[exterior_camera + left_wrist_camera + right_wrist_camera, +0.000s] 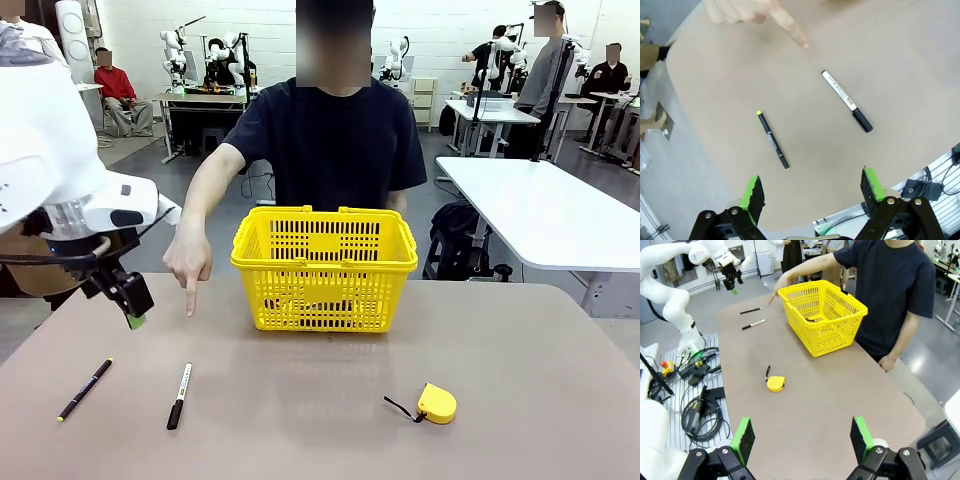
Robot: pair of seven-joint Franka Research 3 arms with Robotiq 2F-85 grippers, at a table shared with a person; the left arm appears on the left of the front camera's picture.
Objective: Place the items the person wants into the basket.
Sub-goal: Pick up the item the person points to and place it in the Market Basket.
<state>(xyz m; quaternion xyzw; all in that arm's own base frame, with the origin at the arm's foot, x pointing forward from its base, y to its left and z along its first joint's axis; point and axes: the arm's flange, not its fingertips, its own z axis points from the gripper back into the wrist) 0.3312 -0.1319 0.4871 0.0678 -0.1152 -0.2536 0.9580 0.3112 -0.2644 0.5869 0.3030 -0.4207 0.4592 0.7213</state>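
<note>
You have something dark (810, 319) already in the basket (325, 262), the marker (179, 395) left on the bench near the person's pointing hand (188, 262), left fingers (752, 193) and right fingers (743, 437) wide, empty.

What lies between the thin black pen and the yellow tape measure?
The white marker with the black cap, close to the pen; past it the table is bare up to the tape measure. The front view shows this.

Just left of the basket (324, 268), the person's pointing hand (188, 262) blocks the way. On the robot's side of the basket, bare table (300, 400) lies between the marker (179, 395) and the tape measure (436, 403).
</note>
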